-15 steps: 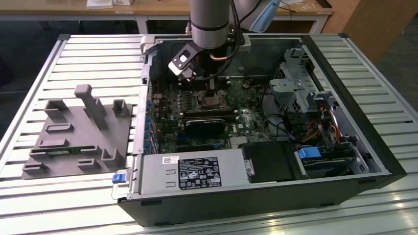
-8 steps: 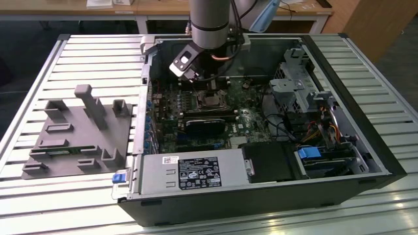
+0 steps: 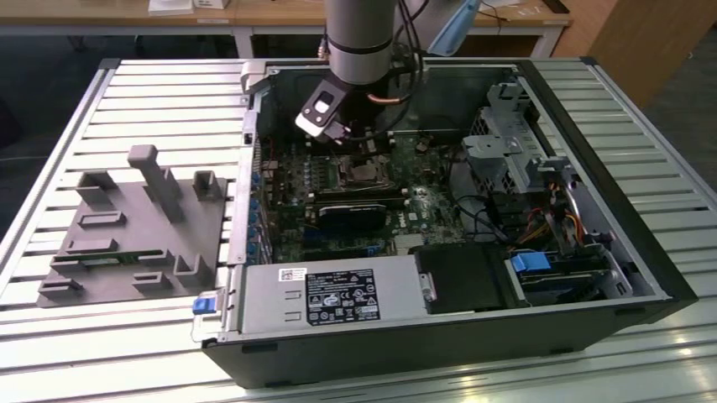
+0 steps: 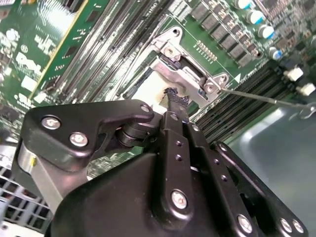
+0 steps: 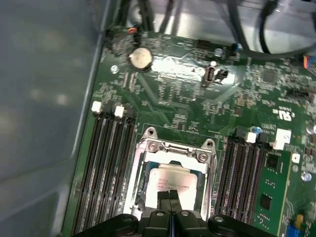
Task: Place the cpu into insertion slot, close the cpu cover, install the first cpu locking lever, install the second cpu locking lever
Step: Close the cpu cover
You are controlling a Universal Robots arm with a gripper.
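- A slatted metal table (image 3: 90, 92) carries an open desktop computer case (image 3: 448, 353) lying on its side. A grey moulded fixture (image 3: 134, 227) sits just beside it on the exterior view's left.
- The robot arm (image 3: 361, 34) reaches down into the case, above the green motherboard (image 5: 173, 94).
- The cpu (image 5: 173, 177) sits in the insertion slot (image 3: 361, 173), its pale face showing through the window of the cpu cover (image 5: 174, 150). The cover appears to lie down over the chip, though whether it is fully flat is hard to tell.
- The gripper (image 5: 170, 196) has its fingertips pressed together with nothing between them. The chip lies directly beneath them, the tips poised over its edge on the gripper's own side.
- A thin wire locking lever (image 4: 256, 96) runs from the socket's corner away from the fingertips. It passes over the memory slots (image 5: 106, 163), and its hooked end is well apart from the socket.
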